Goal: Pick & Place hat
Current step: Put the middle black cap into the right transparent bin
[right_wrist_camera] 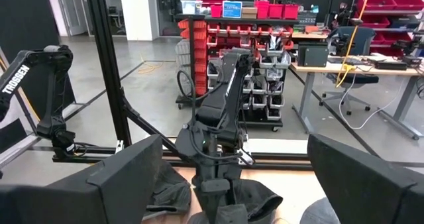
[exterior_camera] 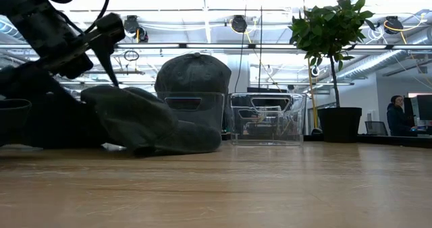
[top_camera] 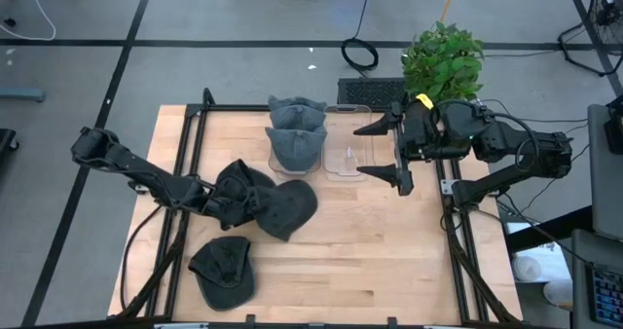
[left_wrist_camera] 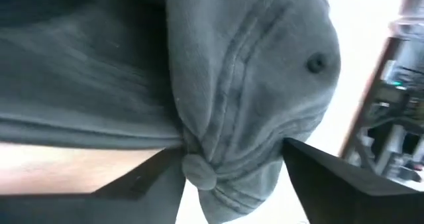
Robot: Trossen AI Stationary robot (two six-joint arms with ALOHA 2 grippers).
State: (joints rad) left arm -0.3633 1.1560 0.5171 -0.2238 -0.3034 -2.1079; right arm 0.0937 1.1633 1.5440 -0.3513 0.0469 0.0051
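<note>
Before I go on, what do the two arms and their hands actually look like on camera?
Both arms are dark, near-black jointed links. The right hand has two long, flat, tapering black fingers, a yellow tag on its wrist, and black cables trailing off the table edge. The left arm is the same dark build; white TROSSEN lettering runs along a black arm link beside it. The left hand shows two wedge-shaped black fingers.

1. Left gripper [top_camera: 232,197] sits down on a dark hat [top_camera: 282,207] mid-table [top_camera: 389,261].
2. Right gripper [top_camera: 382,150] hangs wide open by the clear bin [top_camera: 348,158].
3. Three hats [top_camera: 295,134] sit stacked in another bin; one more cap [top_camera: 223,268] lies near the front edge.
</note>
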